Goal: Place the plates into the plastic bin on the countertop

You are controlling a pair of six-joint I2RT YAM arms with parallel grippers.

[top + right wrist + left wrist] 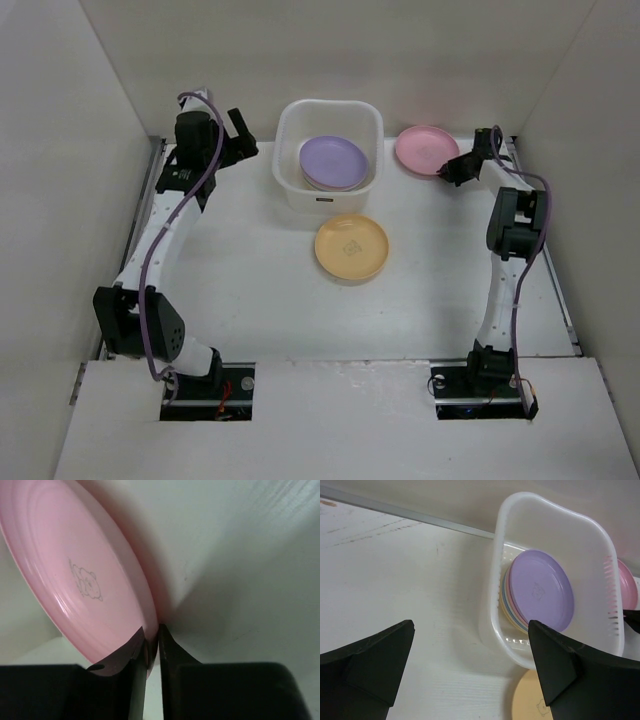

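The right gripper [151, 647] is closed on the rim of the pink plate [75, 570], and only a thin part of the edge sits between its two fingers. This plate is at the back of the desk [250, 290], just to the right of the bin [287, 140]. I cannot tell whether it hangs free of the desk or rests on it with its far side. The left gripper [470, 630] is wide open and holds nothing, and it hangs near the left side of the bin. Inside the bin there is a stack of plates [512, 612] with the purple plate [540, 587] on top, sitting about in the middle. A yellow-orange plate [351, 247] lies flat on the desk just in front of the bin, not touching it. I think the main danger is the shallow hold: the plate is smooth, so it may turn between the fingers or slip out when the arm carries it sideways. The bin is only a little wider than one plate, so a tilted plate may also catch on the rim and push the light bin, or stay resting on the rim. A plate released from high may slide instead of settling flat.
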